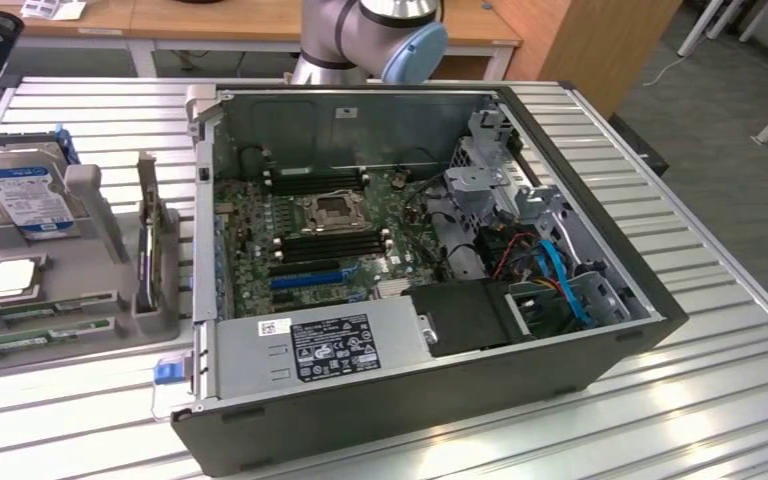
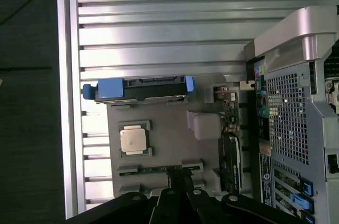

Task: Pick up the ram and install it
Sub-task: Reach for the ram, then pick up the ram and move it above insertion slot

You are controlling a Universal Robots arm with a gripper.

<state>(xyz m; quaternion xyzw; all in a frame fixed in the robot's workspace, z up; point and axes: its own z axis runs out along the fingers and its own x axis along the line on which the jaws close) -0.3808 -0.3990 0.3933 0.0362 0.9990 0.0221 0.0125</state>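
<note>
Seen from the wrist: gripper (image 2: pixel 177 176) pinched narrow, fingertips together, nothing visibly held. Tips in front of the middle of the ram (image 2: pixel 148 170); well above it, not touching.

Ram standing on its long edge in its slot on the grey fixture tray (image 2: pixel 169 128), long edges running between two small end blocks. Just beside it, the square silvery processor (image 2: pixel 132 140) in its own recess. Past that, the hard drive (image 2: pixel 140 89) standing on edge with blue caps at both ends.

From the exterior view: same ram (image 1: pixel 40 311) low on the tray, at the exterior view's left of the open computer case (image 1: pixel 624 290). A second green stick (image 1: pixel 31 340) just beside it, nearer the tray's outer edge. Between tray slots and case wall, the upright expansion card (image 1: pixel 155 250), a tall thin barrier close to the ram's end.

Case lying on its side, top open, rim walls all round. Inside, black memory slots (image 1: pixel 333 245) beside the processor socket (image 1: pixel 331 210), flanked by the power supply (image 1: pixel 317 345) toward the near edge and a tangle of cables (image 1: pixel 544 270) toward the exterior view's right. Bare slatted table (image 1: pixel 704 400) beyond the case's right edge. Arm base (image 1: pixel 364 30) behind the case's far wall.
</note>
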